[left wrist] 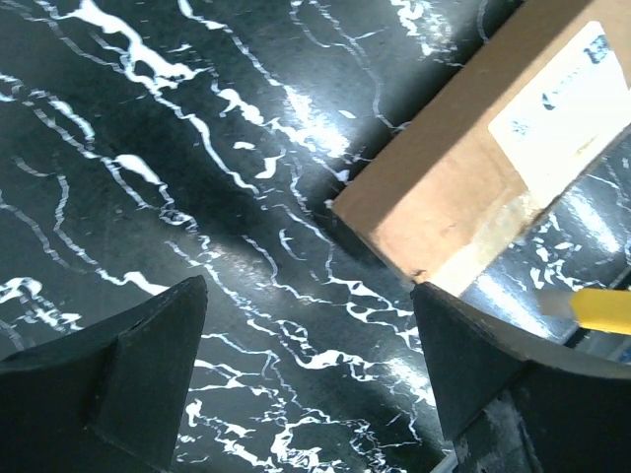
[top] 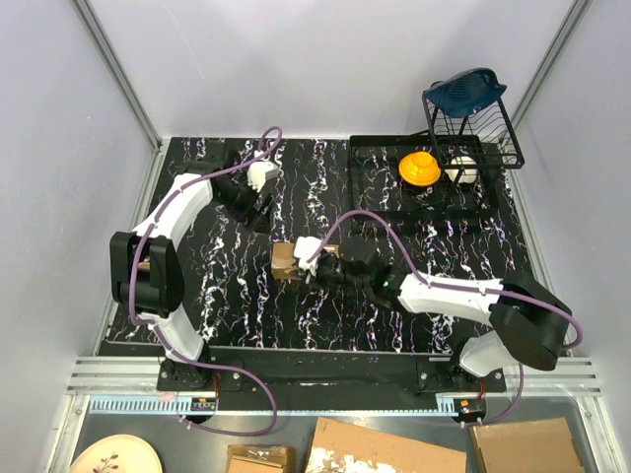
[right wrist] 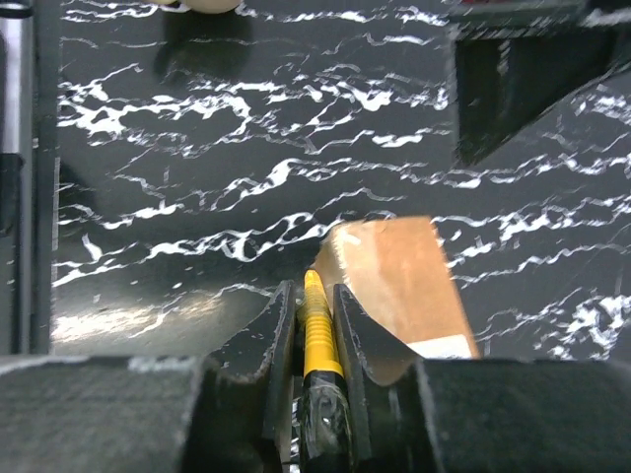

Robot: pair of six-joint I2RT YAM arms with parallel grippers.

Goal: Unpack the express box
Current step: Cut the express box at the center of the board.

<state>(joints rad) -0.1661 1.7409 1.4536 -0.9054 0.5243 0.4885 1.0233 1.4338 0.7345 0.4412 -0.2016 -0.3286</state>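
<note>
Lying flat, the express box [left wrist: 444,168] bears a white label [left wrist: 572,103] — unreadable.

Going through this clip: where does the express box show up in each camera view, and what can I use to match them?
Top external: express box at mid-table, just left of the right gripper.
Left wrist: express box in the upper right corner.
Right wrist: express box at lower centre, just beyond the fingers.
Shared landmark: the yellow knife clamped in the right gripper, beside the box in both wrist views.

Brown express box [left wrist: 463,148], black white-veined table [left wrist: 148,128], yellow knife [right wrist: 317,335]
</note>
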